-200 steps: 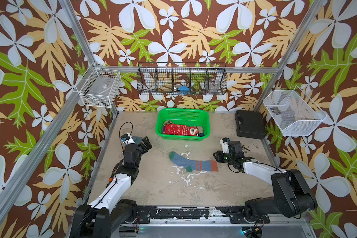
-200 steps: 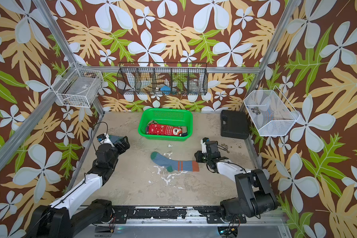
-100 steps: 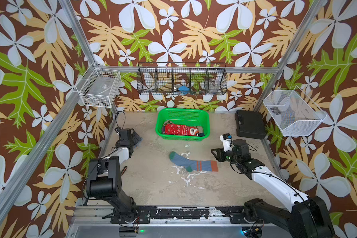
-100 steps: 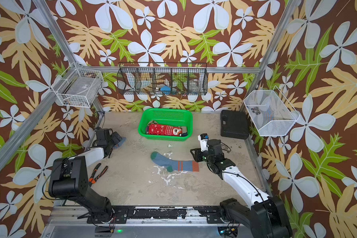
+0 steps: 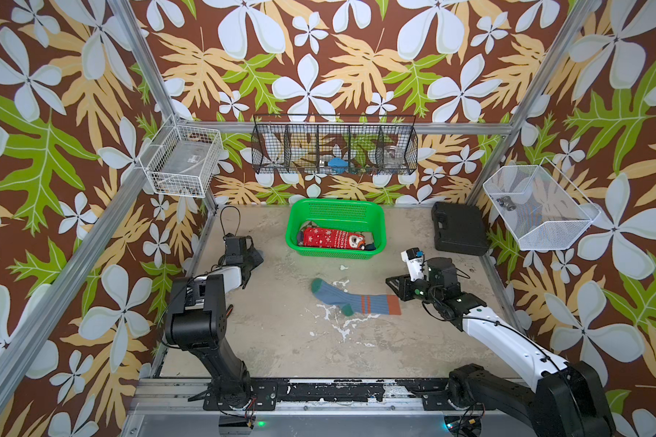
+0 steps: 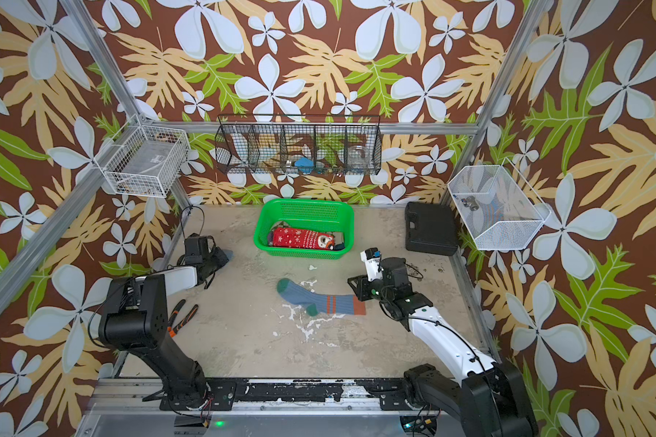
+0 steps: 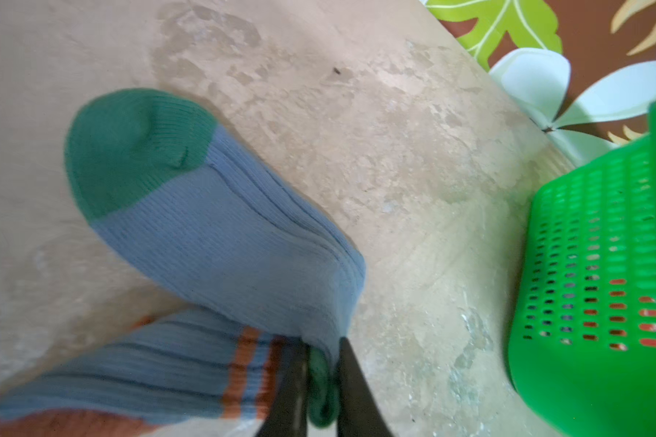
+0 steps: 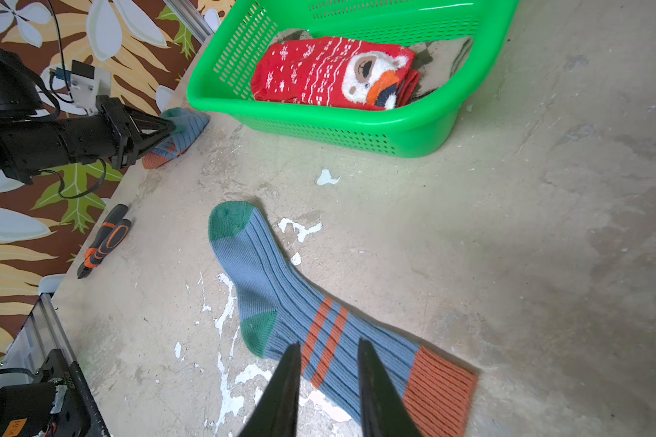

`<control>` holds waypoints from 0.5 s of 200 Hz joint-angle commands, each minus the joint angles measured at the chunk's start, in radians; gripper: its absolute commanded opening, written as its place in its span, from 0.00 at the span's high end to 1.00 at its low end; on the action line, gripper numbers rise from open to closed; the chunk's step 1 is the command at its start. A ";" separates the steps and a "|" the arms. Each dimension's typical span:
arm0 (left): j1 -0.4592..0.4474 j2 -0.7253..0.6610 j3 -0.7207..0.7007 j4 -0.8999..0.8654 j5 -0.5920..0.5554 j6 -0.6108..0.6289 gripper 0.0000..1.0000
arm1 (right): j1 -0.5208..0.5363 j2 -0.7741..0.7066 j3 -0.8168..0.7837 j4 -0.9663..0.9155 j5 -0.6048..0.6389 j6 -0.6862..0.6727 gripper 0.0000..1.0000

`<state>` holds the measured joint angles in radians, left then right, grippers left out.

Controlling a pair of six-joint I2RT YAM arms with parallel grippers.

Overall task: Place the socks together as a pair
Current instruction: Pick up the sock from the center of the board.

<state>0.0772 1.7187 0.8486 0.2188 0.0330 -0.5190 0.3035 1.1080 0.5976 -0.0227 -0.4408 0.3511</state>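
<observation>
Left gripper (image 7: 323, 342) clamps one blue-grey sock (image 7: 224, 234) near the green basket (image 8: 338, 134). Right gripper (image 8: 328, 342), parted, hovers over the flat sock (image 8: 281, 287).

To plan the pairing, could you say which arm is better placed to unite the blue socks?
Probably left: the left pincer is shut on the crumpled sock; the right pincer, open by the flat sock, holds nothing.

text: none legible | orange sticker (image 8: 16, 426) on left arm base (image 8: 35, 399): characters blurred, unreadable

Brown floral wallpaper (image 5: 319, 56) surrounds a scuffed beige tabletop (image 5: 281, 340) framed by aluminium rails (image 5: 462, 128).
</observation>
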 commanded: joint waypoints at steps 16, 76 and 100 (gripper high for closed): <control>-0.085 -0.128 -0.095 0.066 0.056 -0.034 1.00 | 0.005 -0.033 -0.005 0.000 -0.026 0.006 0.75; -0.249 -0.719 -0.447 0.133 0.112 -0.218 1.00 | 0.038 -0.091 0.011 -0.056 -0.046 0.016 0.76; -0.296 -0.907 -0.454 0.066 0.176 -0.290 1.00 | 0.041 -0.120 0.007 -0.073 -0.064 0.021 0.76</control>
<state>-0.1841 0.9340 0.3973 0.3088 0.1375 -0.7101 0.3416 1.0092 0.6033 -0.0738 -0.4755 0.3622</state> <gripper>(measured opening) 0.077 0.244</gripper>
